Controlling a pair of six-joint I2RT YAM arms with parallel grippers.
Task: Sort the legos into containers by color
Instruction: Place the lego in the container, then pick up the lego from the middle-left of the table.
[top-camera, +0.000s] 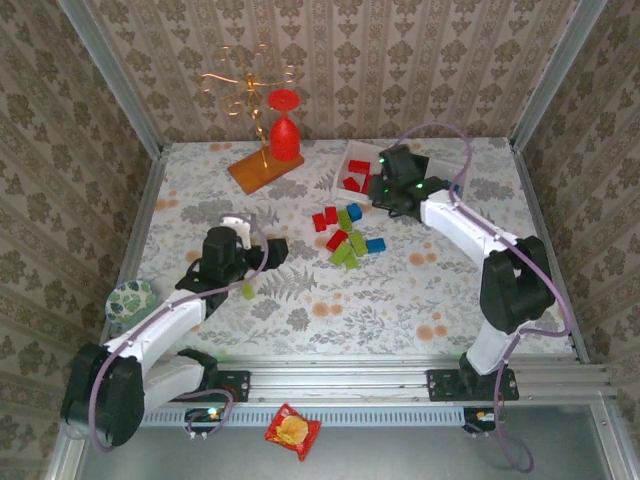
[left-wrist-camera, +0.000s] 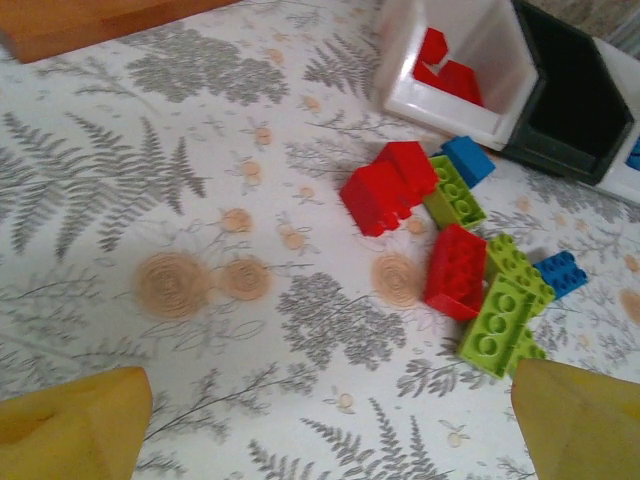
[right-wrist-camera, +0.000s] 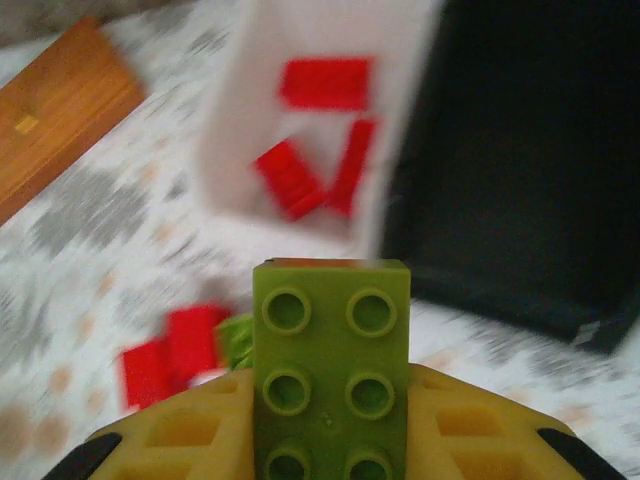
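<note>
From where I stand, the right jaws are shut on 1 lime green brick (right-wrist-camera: 330, 340), gripped by its lower end so most of it sticks out past the yellow fingers (right-wrist-camera: 180, 435). It hangs above the counter (left-wrist-camera: 150, 200), just short of the white tray (right-wrist-camera: 228, 150) holding 3 red bricks, with the empty black tray (right-wrist-camera: 520, 150) right against it. The black tray looks like the home for green. My worry is the shared edge: let go a touch too far left and the green one lands among the reds. With so little of it pinched, it could also twist as the jaws open, or bounce off a rim and out. The left jaws stand wide open and hold nothing, hovering near the loose pile (left-wrist-camera: 455, 270) of red, green and blue bricks; a careless reach there could scatter them.
</note>
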